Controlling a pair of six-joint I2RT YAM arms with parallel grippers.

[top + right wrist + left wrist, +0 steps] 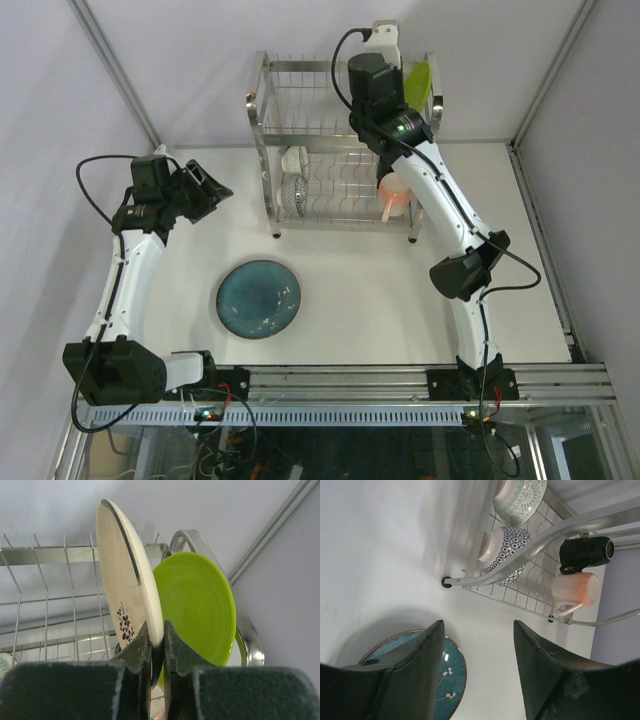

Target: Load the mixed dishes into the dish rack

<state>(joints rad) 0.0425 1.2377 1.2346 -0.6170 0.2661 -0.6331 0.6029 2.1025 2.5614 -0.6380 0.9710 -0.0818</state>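
Cream black-marked plate [127,575] held on edge in dish rack [50,555] top tier, far edge of worktop, just beside lime-green plate [200,610]. Right gripper [156,645] clamps its lower rim. Large blue-grey plate [258,298] lies flat mid-worktop, nearer left gripper [477,630], jaws spread, empty.

No words, numbers, labels or signs can be read anywhere. Nothing here shows writing clear enough to read.
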